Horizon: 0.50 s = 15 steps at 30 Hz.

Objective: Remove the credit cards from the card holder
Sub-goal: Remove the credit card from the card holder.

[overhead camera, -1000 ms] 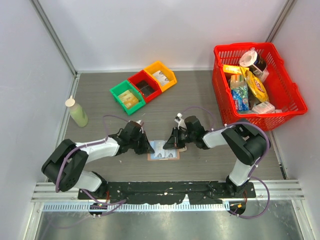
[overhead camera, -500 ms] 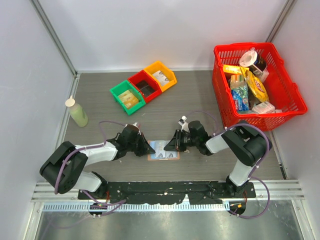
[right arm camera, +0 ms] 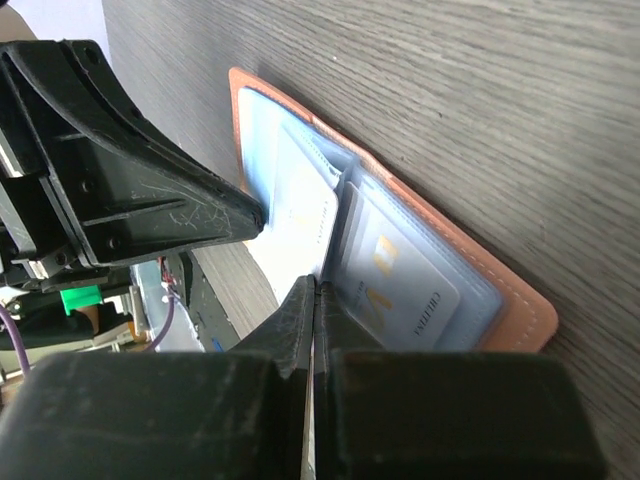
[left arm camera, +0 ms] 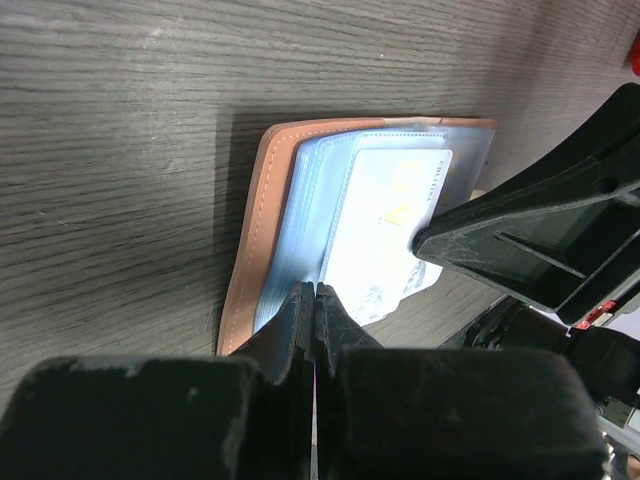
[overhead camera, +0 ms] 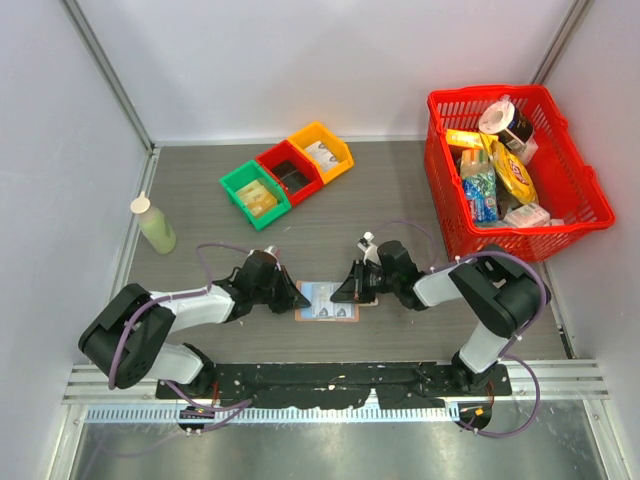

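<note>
The tan-pink card holder (overhead camera: 327, 301) lies spread open on the table between my grippers, its pale blue lining up. In the left wrist view its tan edge (left arm camera: 262, 200) and a pale credit card (left arm camera: 385, 215) in a sleeve show. My left gripper (left arm camera: 315, 293) is shut, its tips on the holder's near left side. My right gripper (right arm camera: 318, 285) is shut, its tips at the fold between the sleeves, beside a whitish card (right arm camera: 295, 225) and a sleeved card (right arm camera: 400, 285). I cannot tell whether either grips a card. From above they are the left gripper (overhead camera: 290, 294) and right gripper (overhead camera: 346, 290).
Green (overhead camera: 255, 195), red (overhead camera: 290, 172) and yellow (overhead camera: 322, 150) bins stand at the back. A red basket (overhead camera: 575, 200) full of groceries is at the right. A pale green bottle (overhead camera: 154, 224) stands at the left wall.
Both grippers have stayed low over the open holder, the right wrist shifting slightly right. The holder has stayed in place.
</note>
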{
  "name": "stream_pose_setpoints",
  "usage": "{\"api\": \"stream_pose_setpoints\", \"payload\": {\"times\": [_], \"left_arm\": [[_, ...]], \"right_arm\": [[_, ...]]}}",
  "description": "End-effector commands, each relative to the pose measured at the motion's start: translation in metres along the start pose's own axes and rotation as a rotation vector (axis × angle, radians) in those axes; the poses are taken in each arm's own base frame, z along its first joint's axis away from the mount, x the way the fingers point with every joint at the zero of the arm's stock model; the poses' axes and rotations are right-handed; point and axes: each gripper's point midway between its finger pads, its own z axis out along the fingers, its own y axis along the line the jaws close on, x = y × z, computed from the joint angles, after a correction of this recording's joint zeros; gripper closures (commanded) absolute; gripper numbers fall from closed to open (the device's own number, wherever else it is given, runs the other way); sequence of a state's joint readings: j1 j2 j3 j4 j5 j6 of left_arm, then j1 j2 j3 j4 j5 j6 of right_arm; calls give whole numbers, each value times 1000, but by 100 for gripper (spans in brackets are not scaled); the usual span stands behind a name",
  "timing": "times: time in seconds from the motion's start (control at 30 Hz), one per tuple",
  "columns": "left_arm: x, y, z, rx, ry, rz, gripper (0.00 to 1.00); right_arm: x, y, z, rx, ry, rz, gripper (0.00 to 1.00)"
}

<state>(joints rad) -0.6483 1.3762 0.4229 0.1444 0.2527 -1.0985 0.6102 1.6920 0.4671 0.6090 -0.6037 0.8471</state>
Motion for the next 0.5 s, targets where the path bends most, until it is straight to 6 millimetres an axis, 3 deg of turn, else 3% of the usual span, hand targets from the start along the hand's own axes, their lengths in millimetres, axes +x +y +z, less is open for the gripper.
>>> {"api": "stream_pose_setpoints", "payload": {"times": [0.0, 0.23, 0.33, 0.47], "left_arm": [[11, 27, -1, -90, 13, 0, 100], [9, 20, -2, -66, 16, 11, 100], [4, 3, -8, -17, 5, 29, 91], [-4, -9, -14, -7, -19, 55, 92]], "right_arm": [[-12, 2, -9, 22, -10, -63, 99], [-8, -7, -11, 56, 33, -57, 99], [-7, -6, -9, 44, 36, -48, 99], [-12, 4, -9, -5, 8, -42, 89]]}}
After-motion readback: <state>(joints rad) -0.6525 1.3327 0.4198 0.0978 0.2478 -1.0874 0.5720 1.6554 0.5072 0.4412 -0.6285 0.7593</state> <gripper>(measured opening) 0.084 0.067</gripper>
